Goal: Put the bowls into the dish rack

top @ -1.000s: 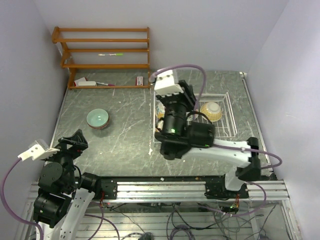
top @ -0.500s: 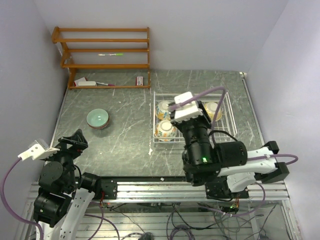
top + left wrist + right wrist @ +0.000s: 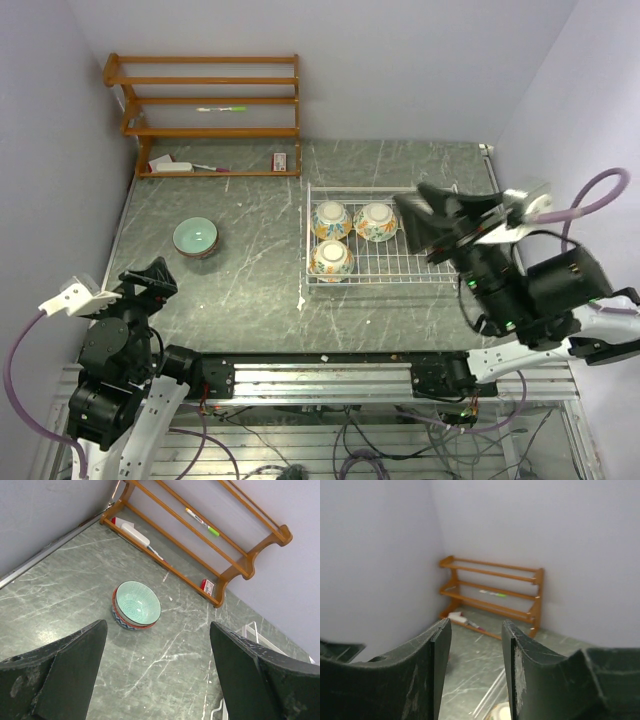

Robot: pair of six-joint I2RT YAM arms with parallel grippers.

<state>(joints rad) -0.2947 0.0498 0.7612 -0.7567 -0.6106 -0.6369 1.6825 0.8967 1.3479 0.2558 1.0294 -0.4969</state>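
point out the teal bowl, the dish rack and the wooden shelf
teal bowl (image 3: 137,603): left wrist view, middle of its inside
dish rack (image 3: 390,263): top view, bare wire floor
wooden shelf (image 3: 200,59): top view, top rail

Three small round ceramic bowls with yellow-and-orange floral patterns (image 3: 331,219), one mostly hidden yellow bowl, one plain pale teal ceramic bowl (image 3: 137,602) and one dark patterned bowl with a red rim (image 3: 119,617): six bowls in all. One white wire dish rack (image 3: 385,262). One brown wooden three-tier shelf unit (image 3: 235,570), one green-capped white marker (image 3: 202,522), one small red box (image 3: 207,585). Two black robot arms (image 3: 125,350).
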